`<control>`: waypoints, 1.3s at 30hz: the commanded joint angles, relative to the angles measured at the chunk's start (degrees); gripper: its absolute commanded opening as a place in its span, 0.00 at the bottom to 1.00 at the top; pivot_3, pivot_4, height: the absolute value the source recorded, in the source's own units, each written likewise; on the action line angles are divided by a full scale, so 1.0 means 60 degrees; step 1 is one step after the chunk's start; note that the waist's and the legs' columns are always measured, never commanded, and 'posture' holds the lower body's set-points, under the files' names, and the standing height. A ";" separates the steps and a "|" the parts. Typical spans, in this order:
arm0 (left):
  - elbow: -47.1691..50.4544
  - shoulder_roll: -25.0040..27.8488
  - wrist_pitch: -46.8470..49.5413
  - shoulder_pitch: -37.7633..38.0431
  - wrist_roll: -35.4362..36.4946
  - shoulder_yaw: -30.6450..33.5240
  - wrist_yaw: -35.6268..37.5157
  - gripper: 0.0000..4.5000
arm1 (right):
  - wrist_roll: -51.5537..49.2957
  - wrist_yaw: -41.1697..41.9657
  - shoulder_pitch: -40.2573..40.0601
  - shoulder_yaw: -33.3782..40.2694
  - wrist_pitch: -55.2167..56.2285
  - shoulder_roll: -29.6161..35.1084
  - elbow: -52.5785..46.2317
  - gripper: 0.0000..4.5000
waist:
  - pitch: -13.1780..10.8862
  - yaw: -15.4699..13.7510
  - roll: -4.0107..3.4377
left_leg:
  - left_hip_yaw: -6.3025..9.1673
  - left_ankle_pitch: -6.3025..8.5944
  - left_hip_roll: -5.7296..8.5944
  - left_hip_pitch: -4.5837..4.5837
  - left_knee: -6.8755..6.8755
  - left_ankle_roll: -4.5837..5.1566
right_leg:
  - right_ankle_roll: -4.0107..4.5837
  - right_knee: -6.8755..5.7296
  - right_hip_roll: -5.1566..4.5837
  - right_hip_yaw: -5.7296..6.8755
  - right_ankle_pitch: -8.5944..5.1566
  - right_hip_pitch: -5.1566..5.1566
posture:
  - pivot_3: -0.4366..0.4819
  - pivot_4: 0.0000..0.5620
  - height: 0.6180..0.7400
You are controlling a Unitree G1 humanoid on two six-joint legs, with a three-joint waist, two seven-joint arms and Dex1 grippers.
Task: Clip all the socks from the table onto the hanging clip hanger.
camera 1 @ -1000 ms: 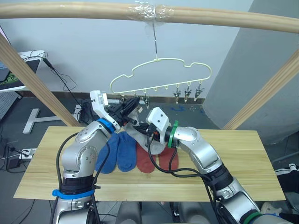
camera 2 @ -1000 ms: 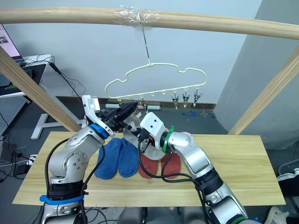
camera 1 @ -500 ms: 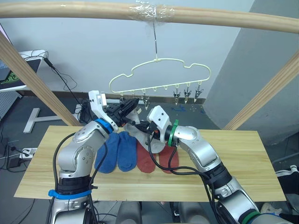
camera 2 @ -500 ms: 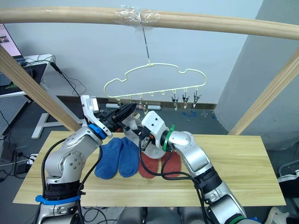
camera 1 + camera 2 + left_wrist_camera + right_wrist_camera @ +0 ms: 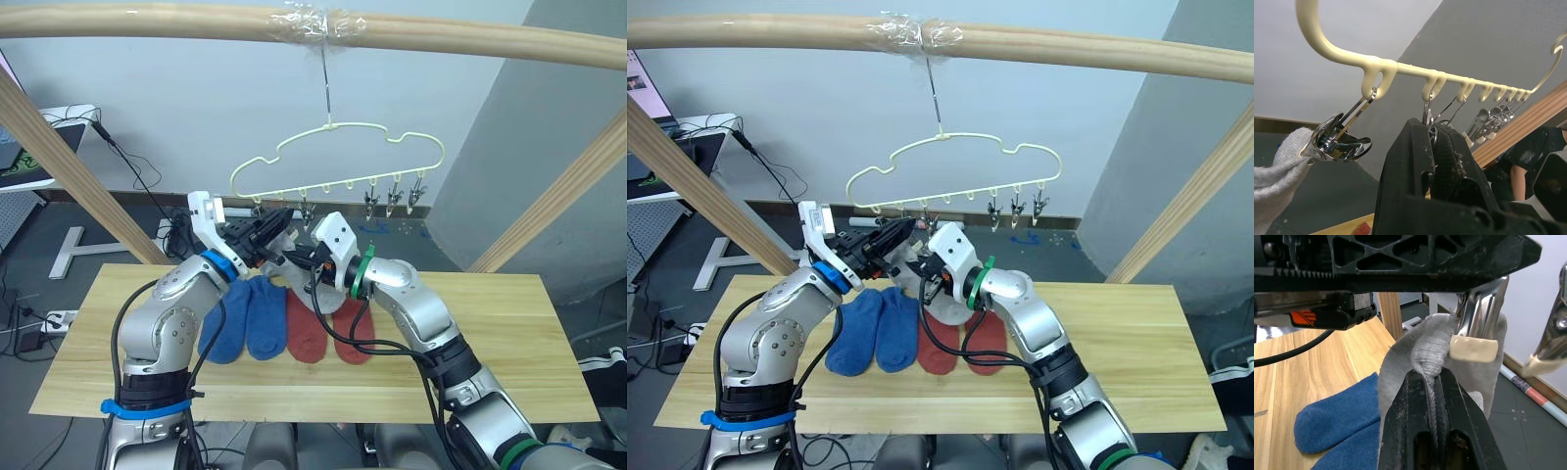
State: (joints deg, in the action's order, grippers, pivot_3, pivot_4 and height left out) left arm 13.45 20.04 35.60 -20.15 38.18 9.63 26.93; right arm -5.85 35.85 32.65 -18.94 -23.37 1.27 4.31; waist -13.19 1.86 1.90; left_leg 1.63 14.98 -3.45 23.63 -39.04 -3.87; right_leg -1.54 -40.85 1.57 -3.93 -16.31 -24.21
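Your right hand (image 5: 1436,382), pinching grey sock (image 5: 1415,357), has moved to clip (image 5: 1476,328); left hand (image 5: 1432,142) squeezes clip open. Attachment imminent.

From the head we are looking forward and down over both arms at the table (image 5: 509,323) and clip hanger (image 5: 338,157). Our wrist cameras are sitting very close, both sharing the hanger's clips (image 5: 1342,142).

At frame centre the clip hanger (image 5: 338,162) hangs from the pole (image 5: 147,22) across the top, above four socks (image 5: 294,328) lying side by side on the worktop (image 5: 509,333) at lower centre.
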 commanded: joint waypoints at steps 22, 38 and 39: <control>0.0604 0.0512 -0.0122 0.0367 -0.0023 -0.0049 0.0453 0.75 | -0.0105 -0.0484 0.0249 0.0275 0.0193 -0.0295 0.0037 0.00 | 0.0000 -0.0001 0.0000 | 0.0000 0.0000 -0.0001 0.0000 0.0000 0.0000 | 0.0001 -0.0003 0.0001 0.0000 -0.0001 -0.0003 | 0.49 0.31 0.62; 0.0918 0.0787 -0.2854 0.1622 -0.2381 -0.1251 0.1306 0.75 | 0.1303 -0.0140 -0.0663 -0.0668 0.1151 0.1450 -0.1245 0.39 | 0.0000 -0.0031 0.0000 | -0.0009 0.0001 0.0002 0.0009 0.0003 0.0000 | 0.0005 0.0002 -0.0005 -0.0006 -0.0004 -0.0011 | 0.49 0.31 0.62; 0.0876 0.0685 -0.3044 0.1695 -0.2560 -0.1368 0.1232 0.75 | 0.1267 -0.0058 -0.0800 -0.0635 0.1099 0.1643 -0.1544 0.39 | 0.0000 -0.0037 0.0000 | -0.0010 0.0001 0.0005 0.0015 0.0003 0.0000 | 0.0005 0.0004 -0.0010 -0.0005 -0.0004 -0.0015 | 0.49 0.31 0.62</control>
State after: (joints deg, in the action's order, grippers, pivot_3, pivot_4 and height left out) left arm 16.31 24.62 20.13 -10.06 24.34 2.32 34.39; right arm 1.78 34.74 28.04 -23.56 -17.07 10.69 -0.45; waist -13.19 1.64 1.90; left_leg 1.56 14.98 -3.40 23.73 -39.03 -3.87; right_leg -1.51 -40.83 1.49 -3.97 -16.33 -24.30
